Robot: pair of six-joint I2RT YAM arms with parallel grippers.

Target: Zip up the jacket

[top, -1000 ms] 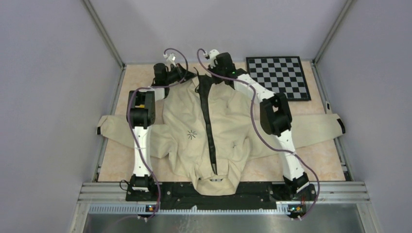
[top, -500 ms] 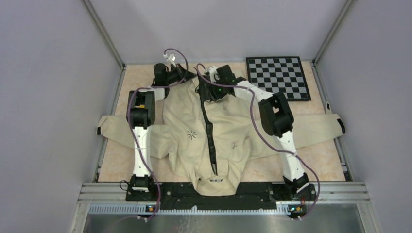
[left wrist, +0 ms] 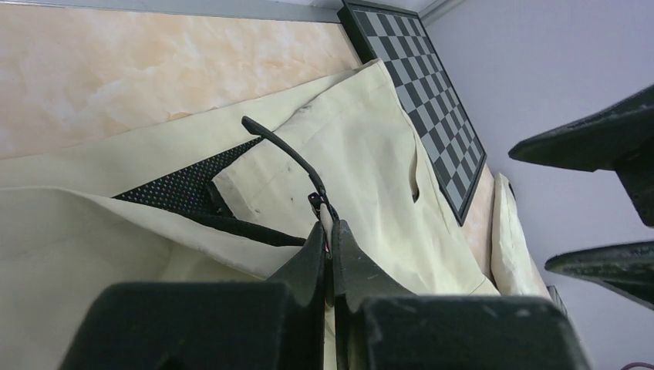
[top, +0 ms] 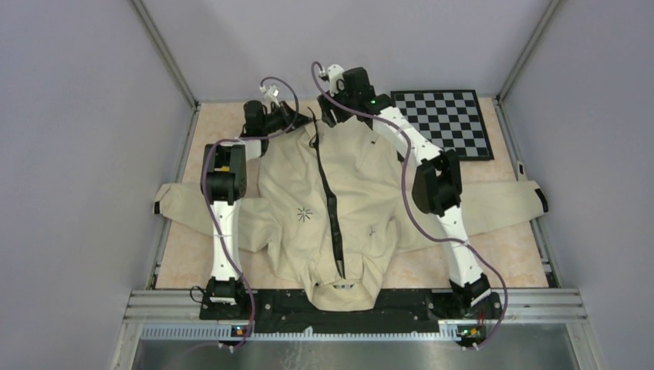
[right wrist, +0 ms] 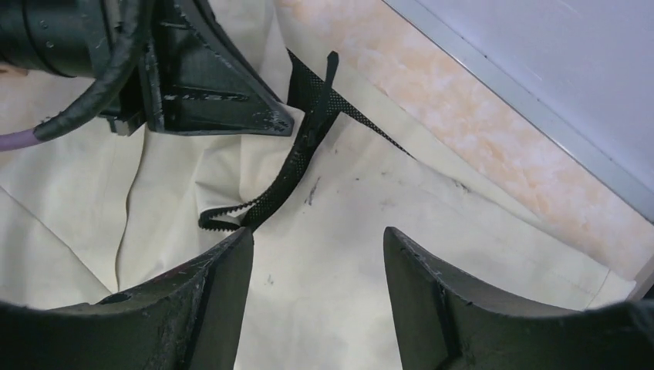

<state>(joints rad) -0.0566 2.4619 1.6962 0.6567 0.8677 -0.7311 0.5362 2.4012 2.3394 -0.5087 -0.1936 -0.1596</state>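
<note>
looking limp and light, the cream fabric jacket (top: pixel 370 185) wants holding beside its black zipper (top: pixel 332 208). left gripper (left wrist: pixel 328 231) pinches its hem; right gripper (right wrist: pixel 318 235) has jaws apart.

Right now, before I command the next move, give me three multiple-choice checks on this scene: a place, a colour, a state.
1. Where is the checkerboard?
A. near left corner
B. far right corner of the table
C. hanging on the back wall

2. What colour is the zipper of the jacket?
A. red
B. white
C. black

3. How is the right end effector?
A. open, nothing between its fingers
B. shut on the zipper
C. shut on the checkerboard

Answers:
1 B, the board lies flat at the far right.
2 C, a black strip runs down the cream front.
3 A, the right wrist view shows its fingers apart over bare fabric.
</note>
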